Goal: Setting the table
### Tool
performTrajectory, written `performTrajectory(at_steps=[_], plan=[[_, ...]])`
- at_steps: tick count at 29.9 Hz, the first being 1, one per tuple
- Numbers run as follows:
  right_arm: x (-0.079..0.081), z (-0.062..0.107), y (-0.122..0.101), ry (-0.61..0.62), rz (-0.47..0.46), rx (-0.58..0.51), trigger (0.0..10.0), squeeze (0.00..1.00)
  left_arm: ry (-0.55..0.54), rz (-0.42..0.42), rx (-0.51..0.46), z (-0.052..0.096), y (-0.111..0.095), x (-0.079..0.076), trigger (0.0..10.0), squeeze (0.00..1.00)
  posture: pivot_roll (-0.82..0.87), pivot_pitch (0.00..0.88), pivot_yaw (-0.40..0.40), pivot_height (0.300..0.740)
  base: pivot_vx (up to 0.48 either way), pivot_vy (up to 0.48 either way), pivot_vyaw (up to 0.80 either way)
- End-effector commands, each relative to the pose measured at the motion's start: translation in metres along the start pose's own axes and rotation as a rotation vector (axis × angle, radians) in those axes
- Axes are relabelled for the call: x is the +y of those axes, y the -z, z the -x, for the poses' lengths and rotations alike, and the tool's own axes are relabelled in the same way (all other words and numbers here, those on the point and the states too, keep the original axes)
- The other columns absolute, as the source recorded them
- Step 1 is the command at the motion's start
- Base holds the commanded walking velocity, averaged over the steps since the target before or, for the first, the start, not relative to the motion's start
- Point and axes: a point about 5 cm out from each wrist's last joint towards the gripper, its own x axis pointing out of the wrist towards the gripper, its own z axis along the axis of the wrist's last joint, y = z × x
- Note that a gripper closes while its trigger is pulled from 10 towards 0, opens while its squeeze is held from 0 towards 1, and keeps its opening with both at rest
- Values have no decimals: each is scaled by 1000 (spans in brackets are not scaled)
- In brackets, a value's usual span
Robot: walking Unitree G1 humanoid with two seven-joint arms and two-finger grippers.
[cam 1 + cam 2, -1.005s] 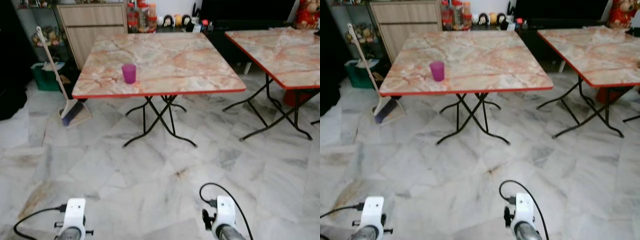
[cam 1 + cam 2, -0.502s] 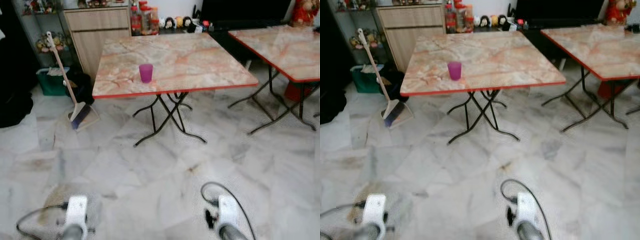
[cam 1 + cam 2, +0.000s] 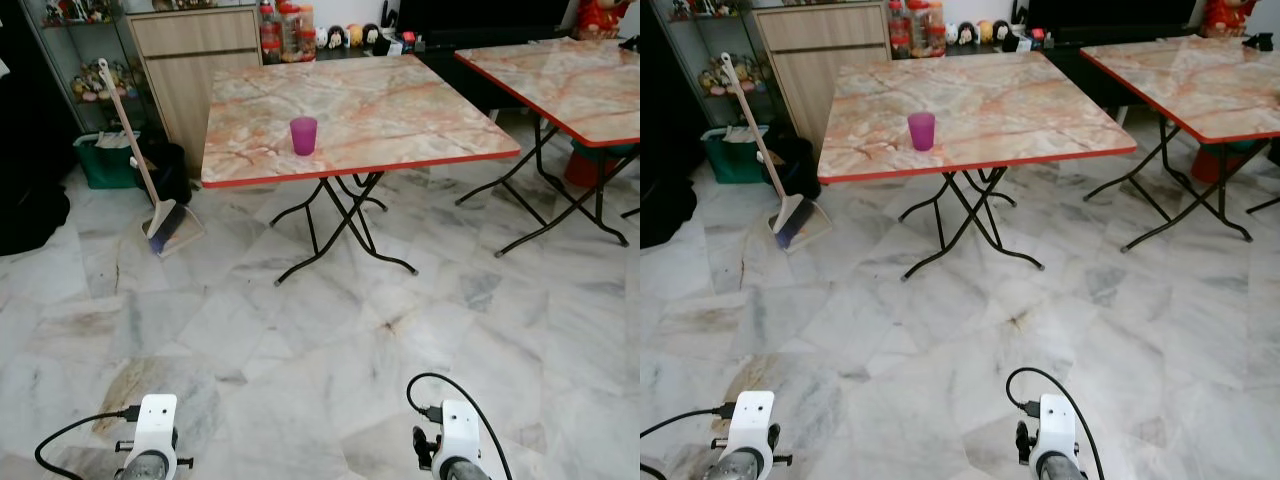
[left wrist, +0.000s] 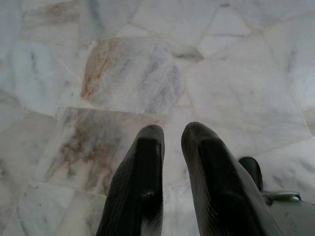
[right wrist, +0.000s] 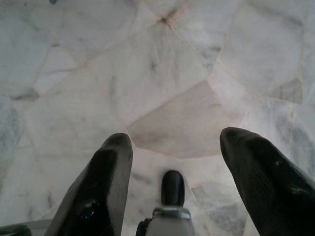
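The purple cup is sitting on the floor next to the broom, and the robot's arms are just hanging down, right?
Not quite. The purple cup stands on the marble-topped table, not on the floor, as the left eye view shows. The broom leans off to the table's left, apart from the cup. The rest is right: both arms hang low over the floor.

Desk: glossy marble-look top, red edge, thin black metal legs. Cup: purple, probably translucent plastic. Floor: polished grey-white marble. Cabinet: matt wood. Fingers: matt black, finely ribbed.
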Motion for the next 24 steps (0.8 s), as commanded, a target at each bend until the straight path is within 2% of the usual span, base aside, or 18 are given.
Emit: performTrajectory(at_steps=[1, 5, 24], plan=[[0, 0, -1, 3, -12, -4, 10000, 0, 2, -9, -10, -1, -4, -1, 10000, 0, 60, 73, 29, 740, 296, 0, 0], [0, 0, -2, 3, -8, -5, 10000, 0, 3, -8, -8, -1, -4, -1, 10000, 0, 61, 84, 26, 740, 74, 0, 0], [-4, -1, -4, 11, -2, -9, 10000, 0, 0, 12, -6, -1, -4, -5, 10000, 0, 65, 112, 10, 740, 253, 0, 0]])
